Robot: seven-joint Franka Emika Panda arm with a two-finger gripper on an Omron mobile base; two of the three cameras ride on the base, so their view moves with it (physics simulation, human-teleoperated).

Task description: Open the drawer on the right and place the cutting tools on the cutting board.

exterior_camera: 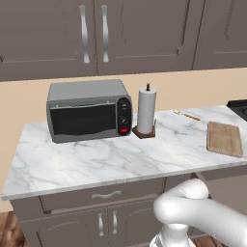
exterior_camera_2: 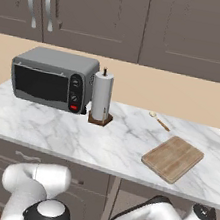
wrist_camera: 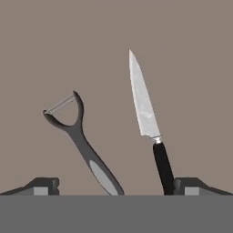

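Note:
In the hand view I look straight down onto the grey-brown floor of the drawer [wrist_camera: 191,68]. Two cutting tools lie on it. A knife [wrist_camera: 148,123] with a silvery blade and black handle lies at the right. A dark forked peeler-like tool [wrist_camera: 77,136] lies to its left. My gripper [wrist_camera: 117,186] hangs open above them, its fingertips [wrist_camera: 43,185] wide apart. The knife handle ends by the right tip, and the other tool's handle points between the two. The cutting board [exterior_camera: 224,138] [exterior_camera_2: 173,158] lies bare on the marble counter's right end.
A toaster oven [exterior_camera: 89,110] [exterior_camera_2: 53,81] and a paper towel roll [exterior_camera: 146,110] [exterior_camera_2: 101,98] stand on the counter [exterior_camera: 96,159]. A spoon with a wooden handle [exterior_camera: 187,115] lies behind the board. A stove edge [exterior_camera: 239,107] borders the right. A wider drawer front [exterior_camera: 106,195] sits below.

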